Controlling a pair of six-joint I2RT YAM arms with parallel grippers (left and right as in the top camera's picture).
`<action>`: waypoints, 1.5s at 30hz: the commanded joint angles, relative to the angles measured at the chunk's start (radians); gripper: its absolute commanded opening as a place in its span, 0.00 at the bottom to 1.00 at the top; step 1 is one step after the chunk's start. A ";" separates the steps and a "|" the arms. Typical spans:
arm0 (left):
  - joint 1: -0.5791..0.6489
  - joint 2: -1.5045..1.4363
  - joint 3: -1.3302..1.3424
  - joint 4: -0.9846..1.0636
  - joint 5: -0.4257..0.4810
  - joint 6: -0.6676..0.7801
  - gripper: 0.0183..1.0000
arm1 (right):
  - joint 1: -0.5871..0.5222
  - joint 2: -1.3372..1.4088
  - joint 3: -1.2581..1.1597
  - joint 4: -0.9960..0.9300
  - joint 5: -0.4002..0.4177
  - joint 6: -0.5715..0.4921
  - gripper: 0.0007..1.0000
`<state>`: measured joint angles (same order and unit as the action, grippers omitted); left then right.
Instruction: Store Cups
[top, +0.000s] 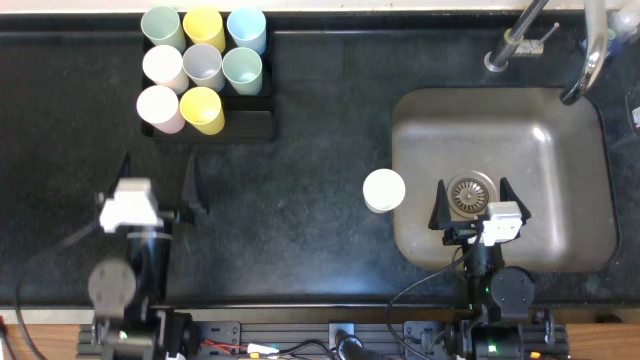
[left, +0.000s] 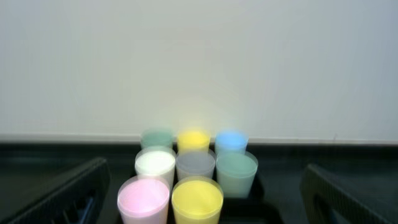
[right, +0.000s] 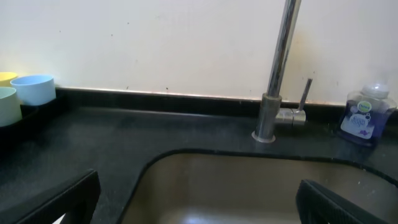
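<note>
The right gripper hangs over the sink, above the drain, with its two fingers spread wide and nothing between them. The left gripper is well apart from the sink, out over the counter on its left side, and is likewise open and empty.

The loose cup stands on the counter just outside the sink's left rim, nearer the right gripper than the left. It is a small, plain white tumbler that shows as a pale round disc from above. I cannot tell whether its mouth faces up or down.

It is probably thin plastic, so very light, a little springy at the wall and smooth enough to slip. A hard squeeze could deform it or pop it out of the fingers. A light pinch across the rim, or one finger inside and one outside the wall, looks like the safest hold.

The tray sits far from the sink, toward the back of the counter on its left. It holds eight cups in pastel green, yellow, blue, white, grey and pink. The slot at its front corner nearest the sink is bare, which is the likely place for the white cup
</note>
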<state>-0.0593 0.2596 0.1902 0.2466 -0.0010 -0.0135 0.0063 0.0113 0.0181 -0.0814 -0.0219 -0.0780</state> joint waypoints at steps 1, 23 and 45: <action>-0.002 -0.171 -0.047 -0.098 0.051 0.072 1.00 | -0.007 -0.007 -0.013 0.006 -0.004 0.008 1.00; -0.002 -0.257 -0.182 -0.325 0.045 0.096 1.00 | -0.007 -0.007 -0.013 0.006 -0.004 0.008 1.00; -0.002 -0.257 -0.182 -0.326 0.045 0.096 1.00 | -0.007 -0.007 -0.013 0.006 -0.004 0.008 1.00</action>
<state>-0.0593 0.0132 0.0143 -0.0822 0.0345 0.0628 0.0059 0.0113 0.0181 -0.0807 -0.0219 -0.0784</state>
